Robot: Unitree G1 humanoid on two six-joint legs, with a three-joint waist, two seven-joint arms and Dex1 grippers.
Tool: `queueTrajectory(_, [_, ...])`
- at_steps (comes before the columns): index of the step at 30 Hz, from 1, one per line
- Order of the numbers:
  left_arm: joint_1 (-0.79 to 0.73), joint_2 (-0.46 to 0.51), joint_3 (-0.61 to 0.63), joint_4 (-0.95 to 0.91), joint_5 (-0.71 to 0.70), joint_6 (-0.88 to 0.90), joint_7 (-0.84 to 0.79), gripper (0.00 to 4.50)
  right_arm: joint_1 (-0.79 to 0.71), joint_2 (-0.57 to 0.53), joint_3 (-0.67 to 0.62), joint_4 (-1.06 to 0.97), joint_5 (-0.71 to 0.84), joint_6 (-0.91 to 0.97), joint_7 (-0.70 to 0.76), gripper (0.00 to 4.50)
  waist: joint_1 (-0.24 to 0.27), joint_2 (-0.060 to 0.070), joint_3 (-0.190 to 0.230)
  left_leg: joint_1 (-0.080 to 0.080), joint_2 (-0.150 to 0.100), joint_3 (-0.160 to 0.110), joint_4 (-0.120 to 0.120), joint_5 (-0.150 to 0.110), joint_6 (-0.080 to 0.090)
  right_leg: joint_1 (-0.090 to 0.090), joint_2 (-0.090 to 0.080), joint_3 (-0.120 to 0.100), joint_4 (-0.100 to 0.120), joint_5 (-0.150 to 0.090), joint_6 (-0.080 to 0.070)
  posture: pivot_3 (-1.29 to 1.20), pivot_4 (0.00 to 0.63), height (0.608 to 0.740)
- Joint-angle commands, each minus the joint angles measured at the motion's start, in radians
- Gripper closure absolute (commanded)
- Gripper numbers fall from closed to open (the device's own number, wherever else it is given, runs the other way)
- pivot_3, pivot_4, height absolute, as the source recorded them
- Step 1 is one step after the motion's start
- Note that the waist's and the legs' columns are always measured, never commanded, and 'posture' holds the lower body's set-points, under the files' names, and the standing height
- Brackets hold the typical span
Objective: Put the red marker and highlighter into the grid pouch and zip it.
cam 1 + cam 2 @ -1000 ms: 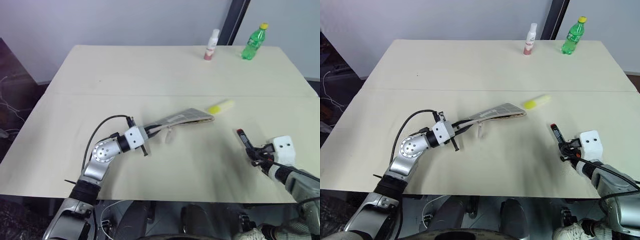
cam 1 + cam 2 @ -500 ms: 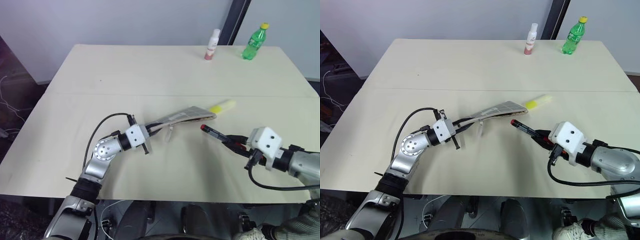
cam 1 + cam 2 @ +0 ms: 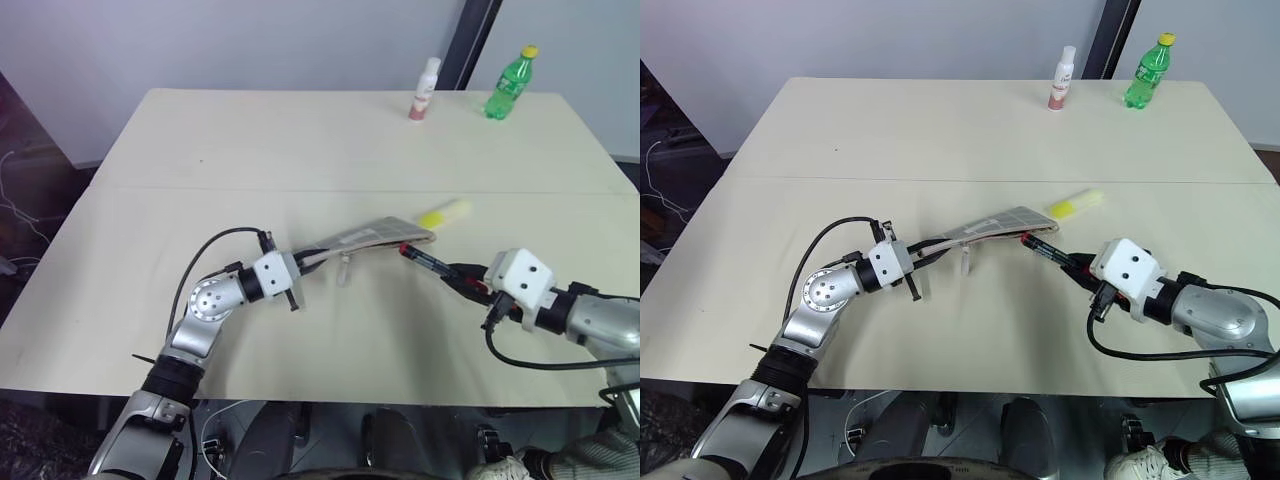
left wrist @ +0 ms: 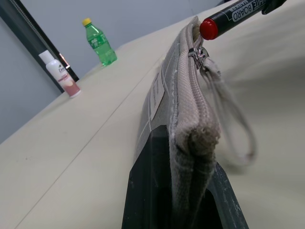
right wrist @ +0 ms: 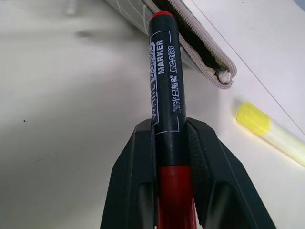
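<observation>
Both jaws are clamped: left gripper [image 3: 300,262] on the pouch [image 3: 375,236], right gripper [image 3: 462,281] on the marker [image 3: 428,264]; highlighter [image 3: 443,213] at the pouch's two o'clock.

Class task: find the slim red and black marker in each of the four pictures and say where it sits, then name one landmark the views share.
Left eye view: slim red and black marker, right of centre, in the right gripper.
Right eye view: centre-right.
Left wrist view: top right, red tip at the pouch's end.
Right wrist view: centre, between the black fingers.
Shared landmark: the grey grid fabric pouch.
</observation>
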Motion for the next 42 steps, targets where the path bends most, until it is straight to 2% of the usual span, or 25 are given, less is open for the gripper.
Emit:
queueTrajectory(1, [0.001,-0.007,-0.014,-0.02,0.005,-0.013,0.001,4.5,-0.016,0.008,-0.012,-0.01,0.009,-0.01,-0.002,4.14,0.0,0.0,0.0,0.0,0.0,0.0,0.0,0.0,0.0,0.0,0.0,0.0,0.0,0.0,0.0,0.0,0.15,0.74])
queueTrajectory(12, [0.002,-0.004,-0.034,-0.032,0.013,-0.01,-0.007,4.5,-0.033,-0.001,-0.009,0.015,0.009,-0.009,0.017,4.14,0.0,0.0,0.0,0.0,0.0,0.0,0.0,0.0,0.0,0.0,0.0,0.0,0.0,0.0,0.0,0.0,0.15,0.74])
queueTrajectory(17, [-0.002,0.001,-0.043,-0.038,0.019,-0.014,-0.011,4.5,-0.051,-0.058,0.062,0.043,-0.108,-0.059,0.024,4.14,0.0,0.0,0.0,0.0,0.0,0.0,0.0,0.0,0.0,0.0,0.0,0.0,0.0,0.0,0.0,0.0,0.15,0.74])
queueTrajectory(23, [-0.013,0.011,-0.053,-0.053,0.018,-0.011,-0.035,4.5,-0.176,-0.098,0.196,0.027,-0.238,-0.06,0.024,4.14,-0.002,0.0,0.0,0.0,0.0,0.0,0.0,0.0,0.0,0.0,0.0,0.0,0.001,0.0,0.0,0.0,0.15,0.74])
queueTrajectory(28, [-0.021,0.011,-0.053,-0.053,0.008,-0.005,-0.046,4.5,-0.27,-0.067,0.317,0.01,-0.317,-0.11,0.029,4.14,-0.001,0.0,0.0,0.0,0.0,0.0,0.0,0.0,0.0,-0.001,0.0,0.0,0.001,0.0,0.0,0.0,0.15,0.74])
queueTrajectory(33, [-0.025,0.001,-0.051,-0.064,-0.014,0.015,-0.051,4.5,-0.38,0.013,0.445,0.043,-0.427,-0.19,0.001,4.14,-0.003,0.0,0.0,0.0,0.0,0.0,0.0,0.0,0.0,-0.001,0.001,0.0,0.001,0.0,0.0,0.0,0.15,0.74])
queueTrajectory(42, [-0.025,-0.003,-0.031,-0.077,-0.04,0.036,-0.064,4.5,-0.419,0.062,0.47,0.106,-0.494,-0.342,-0.018,4.14,-0.001,0.0,0.0,0.0,0.0,0.0,0.0,0.0,0.0,-0.001,0.002,0.0,0.002,0.003,0.004,0.0,0.15,0.74])
